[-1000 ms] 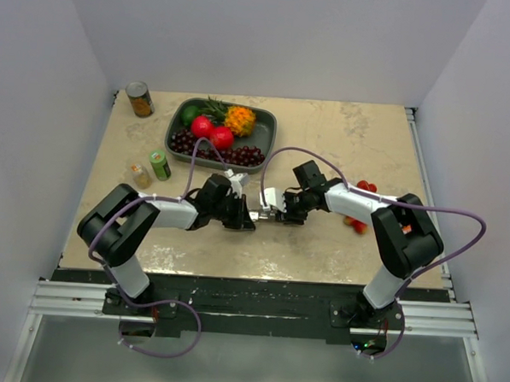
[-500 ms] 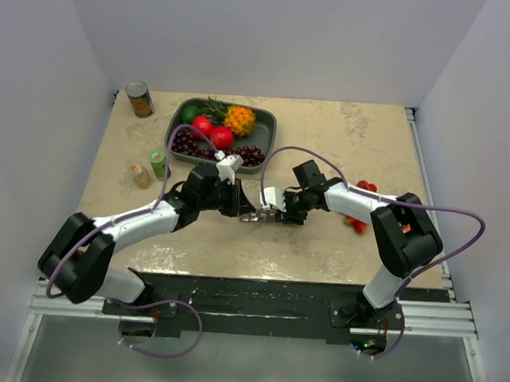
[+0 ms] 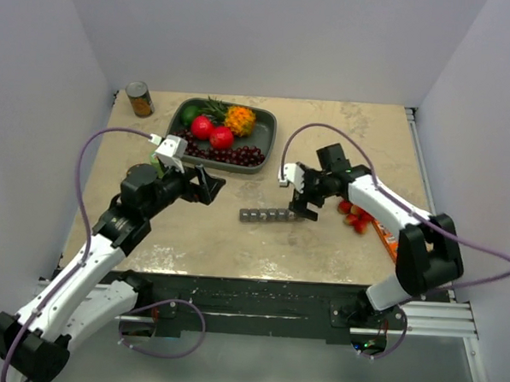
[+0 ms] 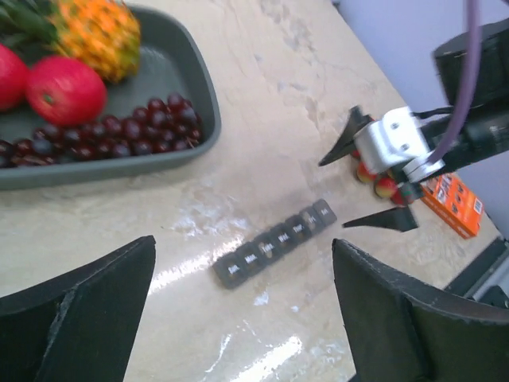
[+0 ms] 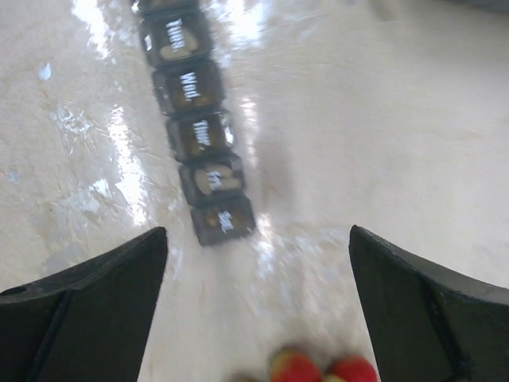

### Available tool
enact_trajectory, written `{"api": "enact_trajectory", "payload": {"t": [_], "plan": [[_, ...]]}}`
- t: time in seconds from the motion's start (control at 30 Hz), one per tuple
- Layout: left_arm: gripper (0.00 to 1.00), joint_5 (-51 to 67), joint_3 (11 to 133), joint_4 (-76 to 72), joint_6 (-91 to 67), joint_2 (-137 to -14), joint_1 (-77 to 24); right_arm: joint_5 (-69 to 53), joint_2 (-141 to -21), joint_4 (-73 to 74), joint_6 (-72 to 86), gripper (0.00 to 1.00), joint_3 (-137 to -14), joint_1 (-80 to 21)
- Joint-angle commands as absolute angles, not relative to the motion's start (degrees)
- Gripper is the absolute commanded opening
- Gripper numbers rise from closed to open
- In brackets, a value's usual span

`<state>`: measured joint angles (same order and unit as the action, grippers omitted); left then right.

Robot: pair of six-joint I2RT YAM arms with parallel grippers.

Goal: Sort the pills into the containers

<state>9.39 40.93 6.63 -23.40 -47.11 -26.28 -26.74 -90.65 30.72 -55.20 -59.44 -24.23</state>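
Left gripper (image 4: 244, 243): jaws spread wide, holds nothing, hangs above table (image 3: 360, 137). Right gripper (image 5: 258, 237): jaws wide too, empty. Tray (image 3: 271, 136): dark grey, fruit (image 3: 221, 136) inside, far side. Containers (image 3: 269, 215): grey strip flat on table, lids down, between both grippers, right end just beside right gripper, touching neither.

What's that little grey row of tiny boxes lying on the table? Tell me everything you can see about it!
The narrow dark grey plastic strip of small square lidded compartments is one straight row of about seven boxes. Each lid bears white lettering, and all look shut. It lies flat on the beige marbled table, roughly in the middle. Nothing touches it.
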Motion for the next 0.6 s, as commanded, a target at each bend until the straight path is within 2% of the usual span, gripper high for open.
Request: {"api": "enact_trajectory", "payload": {"t": [0.0, 0.07, 0.17, 0.27, 0.43, 0.57], "plan": [[0.98, 3.1, 46.1, 14.0, -17.1, -42.5, -25.7, -28.7, -79.0, 36.3, -48.4, 0.99, -64.8, -20.1], [0.98, 1.5, 48.7, 17.6, -16.0, -41.8, -25.7, -28.8, -72.9, 36.3, -44.6, 0.99, -66.3, -18.2], [0.99, -1.4, 51.5, 21.0, -15.3, -40.0, -25.7, -23.7, -65.8, 31.3, -26.3, 0.99, -68.2, -14.9], [0.99, -3.4, 53.5, 22.8, -14.9, -38.4, -25.7, -17.9, -61.2, 29.4, -16.6, 0.99, -70.5, -13.4], [0.99, -4.4, 56.6, 25.7, -14.1, -37.1, -25.7, -6.7, -59.9, 30.7, -4.6, 0.99, -77.0, -12.5], [0.99, -4.7, 58.1, 27.1, -14.0, -35.7, -25.7, -5.0, -58.4, 32.3, -1.8, 0.99, -80.4, -11.0]]}}
